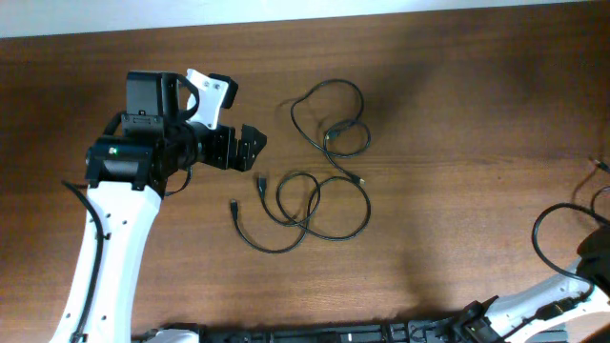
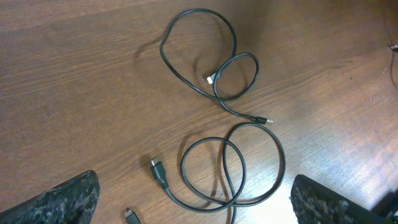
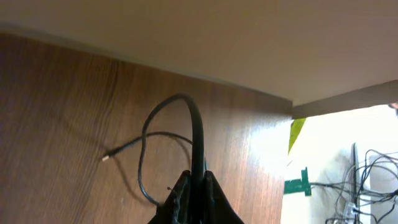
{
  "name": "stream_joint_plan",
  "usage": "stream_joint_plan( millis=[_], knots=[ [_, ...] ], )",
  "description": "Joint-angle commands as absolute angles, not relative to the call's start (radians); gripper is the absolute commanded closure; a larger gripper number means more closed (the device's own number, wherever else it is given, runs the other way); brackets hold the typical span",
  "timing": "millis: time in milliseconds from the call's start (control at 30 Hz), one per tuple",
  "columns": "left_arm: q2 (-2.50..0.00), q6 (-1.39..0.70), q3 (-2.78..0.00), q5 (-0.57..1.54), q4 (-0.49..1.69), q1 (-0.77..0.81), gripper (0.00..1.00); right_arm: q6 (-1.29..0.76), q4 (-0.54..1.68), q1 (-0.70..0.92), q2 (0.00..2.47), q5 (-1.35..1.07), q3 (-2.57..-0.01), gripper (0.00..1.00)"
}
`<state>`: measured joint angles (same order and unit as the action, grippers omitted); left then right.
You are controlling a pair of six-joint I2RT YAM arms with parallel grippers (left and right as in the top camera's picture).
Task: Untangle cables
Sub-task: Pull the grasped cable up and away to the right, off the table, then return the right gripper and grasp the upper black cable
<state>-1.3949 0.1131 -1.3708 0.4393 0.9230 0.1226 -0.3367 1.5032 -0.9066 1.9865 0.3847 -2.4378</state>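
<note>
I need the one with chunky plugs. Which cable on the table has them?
The lower cable in the overhead view: thick black plugs lie at its left. The upper cable ends in slim tips.

Looped black cable (image 3: 194,118) in closed right claw (image 3: 198,182)

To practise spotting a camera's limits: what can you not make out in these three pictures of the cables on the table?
Right wrist view: the cord vanishes into the shut right tool, which hides the grip.
Left wrist view: the lower cable is cut off by the bottom edge.
Overhead: the right arm leaves the corner, so its tool is unseen; the plugs are too small to identify.
</note>
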Motion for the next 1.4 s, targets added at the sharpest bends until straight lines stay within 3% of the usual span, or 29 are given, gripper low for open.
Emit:
stream_joint_plan(
  millis=[0, 167, 200, 233, 300, 333, 400, 533, 667, 833, 1067, 1367],
  knots=[
    [-1.385, 0.133, -1.375, 0.456, 0.921, 0.117, 0.01, -0.338, 1.531, -0.938, 2.028, 0.293, -2.436, 0.96],
    [-1.385, 0.133, -1.375, 0.456, 0.921, 0.117, 0.01, -0.338, 1.531, -0.965, 2.066, 0.242, -2.408, 0.95],
    [-1.385, 0.133, -1.375, 0.456, 0.921, 0.117, 0.02, -0.338, 1.526, -0.966, 2.066, 0.242, -2.382, 0.86],
    [-1.385, 0.133, -1.375, 0.456, 0.921, 0.117, 0.01, -0.339, 1.522, -0.965, 2.066, 0.242, -2.355, 0.61],
    [-1.385, 0.133, -1.375, 0.456, 0.921, 0.117, 0.01, -0.338, 1.506, -0.966, 2.066, 0.236, -2.313, 0.38],
    [-1.385, 0.133, -1.375, 0.456, 0.921, 0.117, 0.01, -0.338, 1.496, -0.965, 2.066, 0.235, -2.286, 0.18],
    [-1.385, 0.133, -1.375, 0.456, 0.921, 0.117, 0.01, -0.338, 1.493, -0.965, 2.066, 0.226, -2.263, 0.06],
    [-1.385, 0.133, -1.375, 0.456, 0.921, 0.117, 0.01, -0.279, 1.493, -0.964, 2.066, 0.105, -2.261, 0.03],
    [-1.385, 0.133, -1.375, 0.456, 0.921, 0.117, 0.01, -0.126, 1.505, -0.944, 2.066, -0.234, -2.247, 0.03],
    [-1.385, 0.133, -1.375, 0.456, 0.921, 0.117, 0.02, -0.047, 1.453, -0.822, 2.067, -0.278, -2.101, 0.03],
    [-1.385, 0.133, -1.375, 0.456, 0.921, 0.117, 0.01, 0.004, 1.281, -0.501, 2.067, -0.285, -1.879, 0.03],
    [-1.385, 0.133, -1.375, 0.456, 0.921, 0.117, 0.01, 0.003, 0.879, -0.057, 2.067, -0.284, -1.691, 0.03]
  ],
)
